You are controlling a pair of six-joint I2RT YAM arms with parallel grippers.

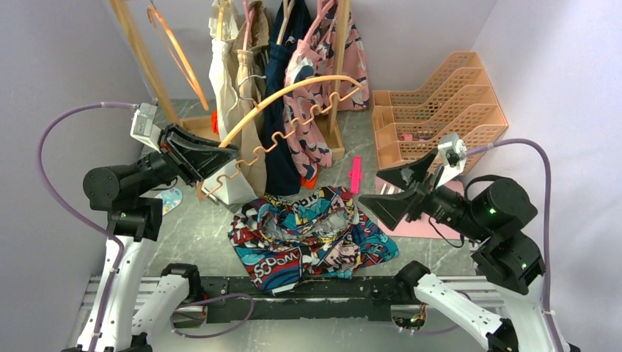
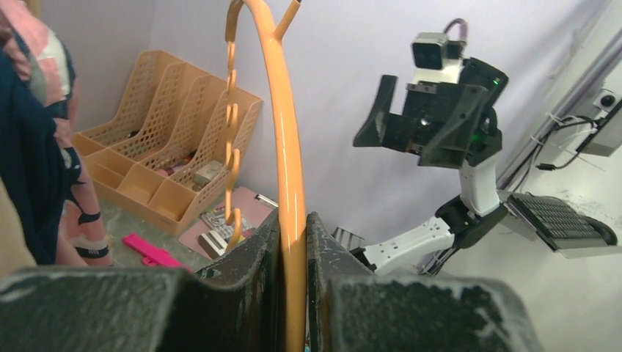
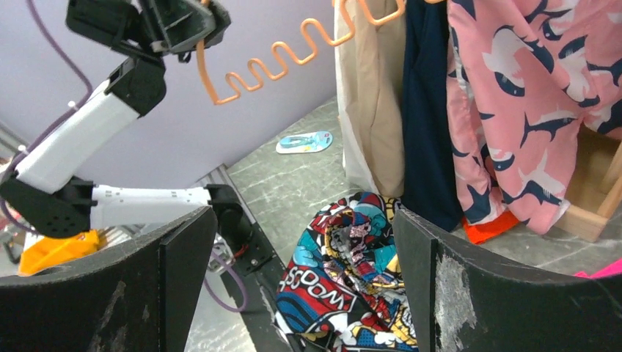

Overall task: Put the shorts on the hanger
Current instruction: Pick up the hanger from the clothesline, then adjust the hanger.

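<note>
Top external view puts the shorts (image 1: 312, 235) in a crumpled heap on the table (image 1: 194, 238), at the near middle, close to the arm bases. Left wrist view shows your left gripper (image 2: 293, 224) clamped on the slim hanger (image 2: 288, 147), which it holds in the air near the far-left edge of the shorts, well above them. Your right gripper (image 3: 304, 213) hangs above the heap's right side, fingers spread wide with nothing between them.

Expect the shorts to be light, soft and limp. They will sag and bunch wherever you lift them, and a pinch mid-heap would likely gather several layers. The waistband rim, which seems to gape upward at the centre, looks the better hold. The hanger looks stiff and smooth, so fabric may slide along it.
</note>
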